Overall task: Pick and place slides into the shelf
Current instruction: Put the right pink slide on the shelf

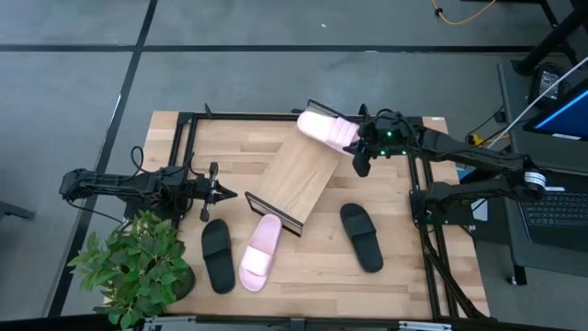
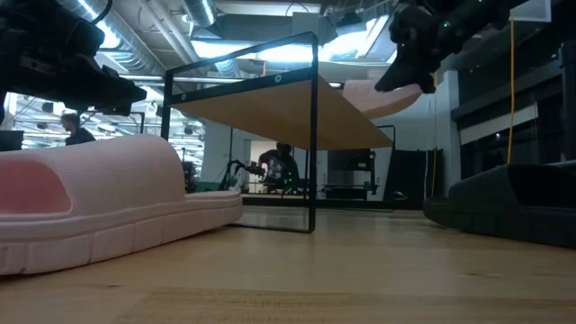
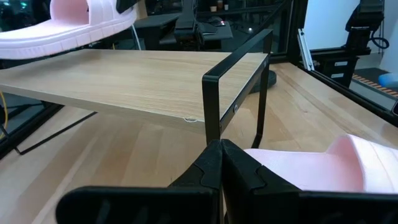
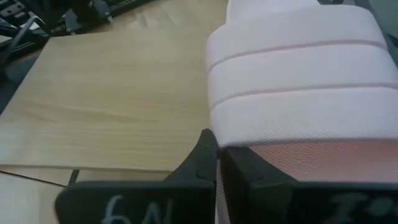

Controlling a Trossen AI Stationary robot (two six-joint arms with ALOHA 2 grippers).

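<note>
Counter (image 1: 367, 285): butcher-block top carrying the shelf, three loose slides and a potted plant (image 1: 138, 267) at its near left corner.
Shelf (image 1: 299, 175): level light-wood board on a thin black frame, lying diagonally mid-counter, its dark lip at the near end; nothing rests flat on it yet.
Risk: a slide let go at the far end could tip off the side. The grip looks to be on one edge of the sole, which could let it twist on release.
Right claw (image 1: 360, 147): clenched on the carried pink slide, at the shelf's upper far corner.
Left claw (image 1: 223, 193): fingers pressed together, grasping nothing, parked just left of the shelf.
Carried pink slide (image 1: 326, 129): pale pink, wide ribbed strap, hanging over the top edge of the board.
Second pink slide (image 1: 260, 252): on the counter just below the lip.
Black slides: one (image 1: 218, 256) beside that pink one, the other (image 1: 362, 236) well to the right.
</note>
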